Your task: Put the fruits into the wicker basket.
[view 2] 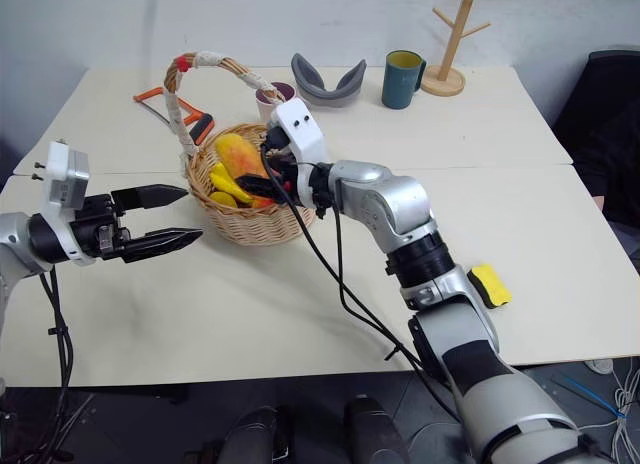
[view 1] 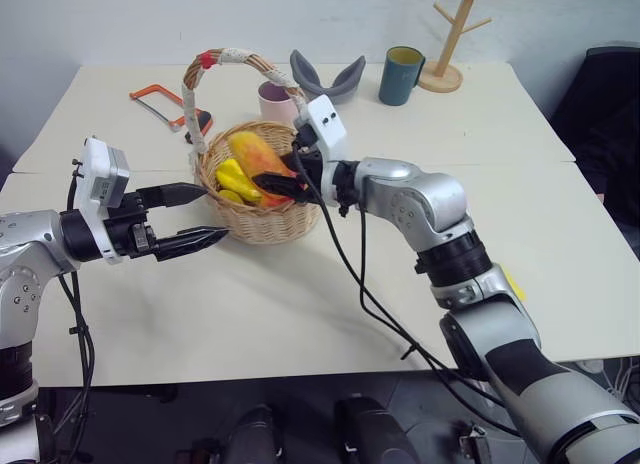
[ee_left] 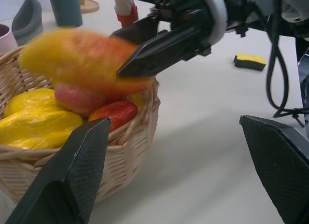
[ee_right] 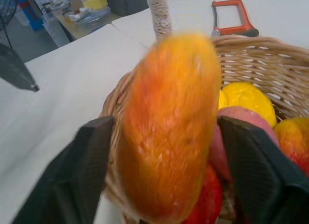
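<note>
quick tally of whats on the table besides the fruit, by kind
cups: 2 (pink cup, teal mug)
wicker basket: 1
hacksaw: 1
sponge: 1
wooden mug tree: 1
grey curved pad: 1
total: 7

You'll find no readable text, label, brand, number or sign on anything in these views

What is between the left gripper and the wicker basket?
Only bare table between the left gripper and the wicker basket, in the right eye view.
</note>
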Robot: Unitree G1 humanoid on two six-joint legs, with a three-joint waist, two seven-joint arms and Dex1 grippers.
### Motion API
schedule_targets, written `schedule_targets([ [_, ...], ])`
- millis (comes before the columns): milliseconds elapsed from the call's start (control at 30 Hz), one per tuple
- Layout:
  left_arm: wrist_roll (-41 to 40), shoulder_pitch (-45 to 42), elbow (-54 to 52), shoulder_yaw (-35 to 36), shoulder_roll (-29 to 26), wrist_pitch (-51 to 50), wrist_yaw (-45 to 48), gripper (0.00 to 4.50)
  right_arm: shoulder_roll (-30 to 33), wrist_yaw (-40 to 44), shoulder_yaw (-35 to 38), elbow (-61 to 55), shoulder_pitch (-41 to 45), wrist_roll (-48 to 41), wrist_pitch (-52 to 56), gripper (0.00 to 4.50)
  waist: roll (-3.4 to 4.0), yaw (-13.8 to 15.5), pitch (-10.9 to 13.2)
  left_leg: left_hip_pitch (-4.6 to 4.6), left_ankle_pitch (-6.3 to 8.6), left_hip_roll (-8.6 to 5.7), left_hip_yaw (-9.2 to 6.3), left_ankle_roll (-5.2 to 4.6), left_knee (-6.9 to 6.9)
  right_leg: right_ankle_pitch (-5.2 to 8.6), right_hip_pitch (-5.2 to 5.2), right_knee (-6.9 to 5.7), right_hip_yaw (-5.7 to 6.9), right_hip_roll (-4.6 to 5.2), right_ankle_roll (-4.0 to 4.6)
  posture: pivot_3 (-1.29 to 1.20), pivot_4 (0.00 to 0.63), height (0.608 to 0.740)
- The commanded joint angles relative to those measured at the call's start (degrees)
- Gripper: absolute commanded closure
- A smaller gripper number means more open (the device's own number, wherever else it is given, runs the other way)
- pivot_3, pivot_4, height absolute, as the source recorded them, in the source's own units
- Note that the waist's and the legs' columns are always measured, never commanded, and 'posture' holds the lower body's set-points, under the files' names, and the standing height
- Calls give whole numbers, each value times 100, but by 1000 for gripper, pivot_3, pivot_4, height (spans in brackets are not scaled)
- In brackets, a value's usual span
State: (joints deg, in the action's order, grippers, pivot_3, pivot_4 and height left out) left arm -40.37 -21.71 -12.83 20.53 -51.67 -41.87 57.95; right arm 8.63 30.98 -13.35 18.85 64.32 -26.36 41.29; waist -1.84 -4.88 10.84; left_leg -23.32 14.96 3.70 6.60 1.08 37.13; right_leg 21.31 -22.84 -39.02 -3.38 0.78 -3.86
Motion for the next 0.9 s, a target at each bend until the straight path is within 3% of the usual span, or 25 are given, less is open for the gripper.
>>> schedule_targets([
  [33,-161,15,-201,192,-35,20,-97,0,85,235,154,-533,32,51,-17,40,0,-4,0,1,1,2,-1,2,0,0,0,0,0,-1,0,0,150,740],
  [233,-163,-102,-145,75,-8,87,-139,0,580,303,702,-2276,-817,-606,1056,40,-2,3,-1,0,1,3,-2,4,1,0,0,-1,0,-1,0,0,150,740],
  [333,-111,-324,-5,-70,31,162,-140,0,891,72,854,-2740,-1433,-461,1200,40,-4,22,-3,3,1,4,-3,4,0,0,5,0,1,-1,0,0,150,740],
  [600,-41,-509,79,-253,146,297,-161,0,127,-1015,1201,-1474,-995,344,-43,40,-3,-122,-2,8,-8,16,16,20,-9,3,-17,-14,-6,-22,4,0,150,740],
  [800,-50,-599,141,-267,161,337,-197,0,-376,-1097,1168,-619,-771,662,-727,40,-3,-146,-2,1,-6,15,20,24,-7,7,-33,-28,-9,-18,12,0,150,740],
  [900,-53,-644,169,-280,179,349,-223,0,-511,-1128,1188,-260,-687,790,-1000,581,-3,-145,-2,0,-6,14,21,23,-6,7,-33,-29,-9,-16,12,0,150,740],
])
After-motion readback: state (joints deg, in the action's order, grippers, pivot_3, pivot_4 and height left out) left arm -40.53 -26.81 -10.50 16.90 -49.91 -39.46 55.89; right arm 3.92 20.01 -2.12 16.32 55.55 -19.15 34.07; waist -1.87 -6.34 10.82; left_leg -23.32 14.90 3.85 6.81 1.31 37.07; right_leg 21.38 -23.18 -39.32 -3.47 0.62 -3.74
